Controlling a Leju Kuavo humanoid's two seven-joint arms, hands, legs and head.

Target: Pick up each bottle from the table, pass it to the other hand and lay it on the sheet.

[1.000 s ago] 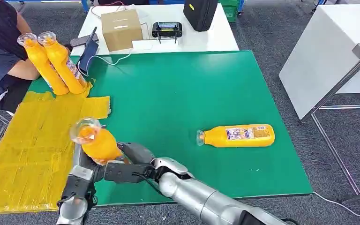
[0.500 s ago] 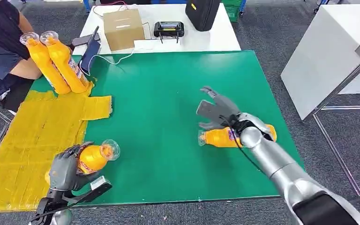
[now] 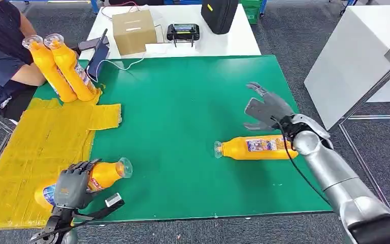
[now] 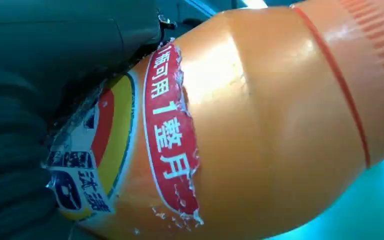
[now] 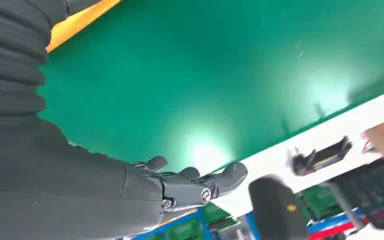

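An orange bottle [image 3: 104,174] [image 4: 260,125] lies on its side at the near edge of the yellow sheet [image 3: 25,147], its clear cap pointing onto the green table [image 3: 183,101]. My left hand [image 3: 71,185] is letting go of its middle from above. A second orange bottle [image 3: 256,146] lies on the green table to the right. My right hand [image 3: 266,109] [image 5: 180,185] hovers just beyond it, fingers spread, holding nothing. Two more orange bottles [image 3: 63,68] stand tilted at the sheet's far corner beside a seated person [image 3: 0,56].
Behind the green table stands a white table [image 3: 233,43] with a cardboard box [image 3: 132,30], a black device [image 3: 183,31] and a black bag [image 3: 217,14]. A tablet [image 3: 96,56] leans near the far left corner. Another white table [image 3: 355,56] is at the right.
My left hand has lowered its bottle flat onto the sheet's edge. My right hand has moved right, from over the second bottle's neck to beyond its base.
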